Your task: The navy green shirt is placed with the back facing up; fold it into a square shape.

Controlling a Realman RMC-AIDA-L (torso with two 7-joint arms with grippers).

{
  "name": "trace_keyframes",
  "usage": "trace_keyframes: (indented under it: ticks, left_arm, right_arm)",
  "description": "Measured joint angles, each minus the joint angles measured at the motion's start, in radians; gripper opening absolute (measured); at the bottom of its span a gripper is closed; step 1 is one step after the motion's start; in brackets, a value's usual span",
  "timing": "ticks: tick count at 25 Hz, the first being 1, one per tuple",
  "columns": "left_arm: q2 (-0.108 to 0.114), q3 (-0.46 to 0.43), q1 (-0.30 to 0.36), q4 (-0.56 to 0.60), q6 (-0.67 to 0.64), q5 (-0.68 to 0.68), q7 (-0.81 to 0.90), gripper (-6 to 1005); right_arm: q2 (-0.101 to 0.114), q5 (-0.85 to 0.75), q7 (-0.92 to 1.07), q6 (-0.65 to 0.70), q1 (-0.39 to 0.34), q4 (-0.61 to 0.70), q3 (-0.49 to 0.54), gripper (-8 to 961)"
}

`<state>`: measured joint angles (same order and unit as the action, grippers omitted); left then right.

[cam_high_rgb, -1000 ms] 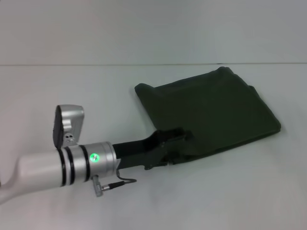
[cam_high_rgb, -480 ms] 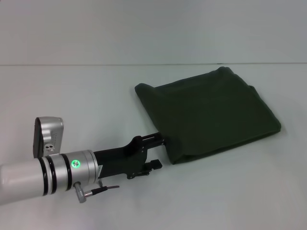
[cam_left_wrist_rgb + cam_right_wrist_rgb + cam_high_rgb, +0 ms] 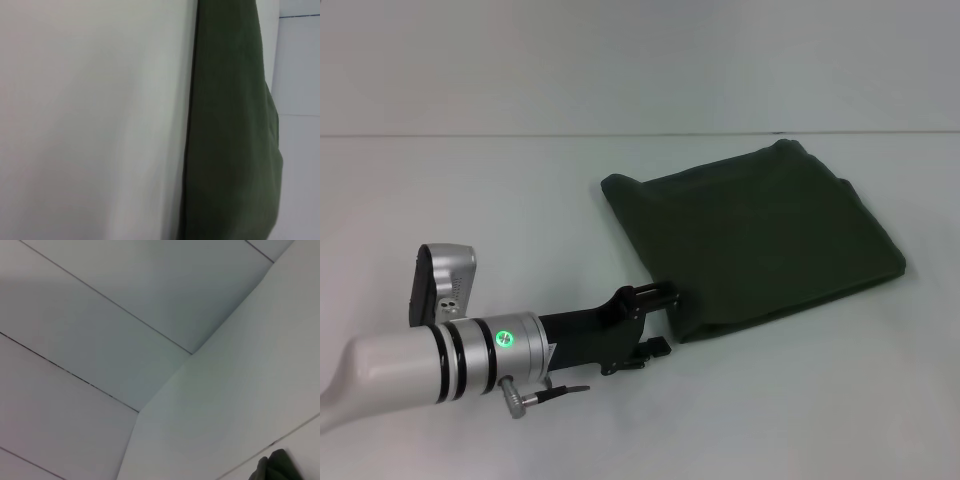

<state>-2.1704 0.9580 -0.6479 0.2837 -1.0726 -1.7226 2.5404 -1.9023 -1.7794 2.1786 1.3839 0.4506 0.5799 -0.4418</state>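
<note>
We log the navy green shirt [image 3: 755, 240] lying flat on the white desk [image 3: 470, 200], right of centre in the head view, already folded into a roughly four-sided packet with its plain side up. Its long axis runs on a slant, from the near-left corner toward the far-right. The edges look doubled along the near side.

The left tool [image 3: 660, 300] sits at the near-left corner of the packet, just beside or touching the cloth; we cannot tell which. Its fingers are apart. The left wrist view shows only the shirt's straight folded edge [image 3: 230, 130] against bare desk.

Right arm: not in the head view; its wrist camera looks at wall panels, with a scrap of the shirt [image 3: 275, 467] at the edge of the picture. We judge it parked.

Key relation: the shirt lies ahead and to the right of the left tool, which is the nearer arm. We judge folding nearly complete; any remaining move starts at this corner.
</note>
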Motion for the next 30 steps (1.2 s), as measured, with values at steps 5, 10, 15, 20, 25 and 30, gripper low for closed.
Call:
trace_keyframes:
  ticks: [5, 10, 15, 20, 25, 30]
  left_arm:
    - [-0.003, 0.009, -0.037, -0.037, 0.041, 0.005, -0.017, 819]
    - [-0.006, 0.008, -0.055, -0.055, 0.064, 0.013, -0.038, 817]
    - [-0.007, 0.004, -0.051, -0.053, 0.063, 0.02, -0.052, 756]
    - [-0.006, 0.01, -0.057, -0.053, 0.06, 0.026, -0.057, 564]
    - [-0.006, 0.009, -0.061, -0.053, 0.058, 0.026, -0.063, 322]
    - [-0.006, 0.01, -0.065, -0.054, 0.05, 0.026, -0.071, 126]
  right_arm:
    - [0.0, 0.0, 0.0, 0.0, -0.002, 0.0, 0.0, 942]
    - [0.001, -0.001, 0.0, 0.0, -0.003, 0.0, 0.0, 942]
    - [0.006, -0.001, 0.0, 0.001, -0.006, -0.008, 0.002, 942]
    - [0.005, -0.001, 0.0, 0.0, -0.01, -0.01, 0.003, 942]
    - [0.004, 0.0, 0.002, -0.001, -0.01, -0.011, 0.003, 942]
    - [0.004, 0.0, 0.003, -0.001, -0.01, -0.011, 0.003, 942]
